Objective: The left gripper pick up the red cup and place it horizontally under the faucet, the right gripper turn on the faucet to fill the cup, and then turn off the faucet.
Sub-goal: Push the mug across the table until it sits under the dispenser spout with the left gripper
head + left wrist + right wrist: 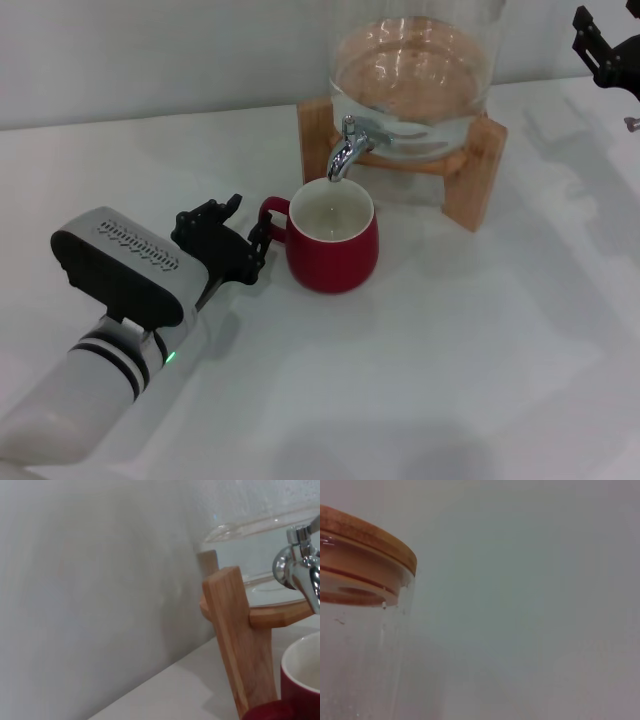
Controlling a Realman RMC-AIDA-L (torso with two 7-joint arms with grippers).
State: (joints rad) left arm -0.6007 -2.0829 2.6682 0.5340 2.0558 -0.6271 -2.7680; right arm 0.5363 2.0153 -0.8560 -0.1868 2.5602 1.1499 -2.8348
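The red cup (pixel 335 252) stands upright on the white table, its mouth directly below the spout of the chrome faucet (pixel 346 150). Its handle points toward my left gripper (pixel 248 222), whose black fingers are spread apart right beside the handle; the lower fingertip looks to touch it. The cup's inside looks off-white and I cannot tell if it holds water. The left wrist view shows the cup's rim (pixel 302 677) and the faucet (pixel 300 570) close up. My right gripper (pixel 603 45) hangs at the far right, well away from the faucet, only partly in view.
The faucet sits on a glass dispenser (pixel 412 70) with water, in a wooden stand (pixel 476 170), also seen in the left wrist view (pixel 240 635). The right wrist view shows the dispenser's wooden lid (pixel 367 537). A grey wall runs behind the table.
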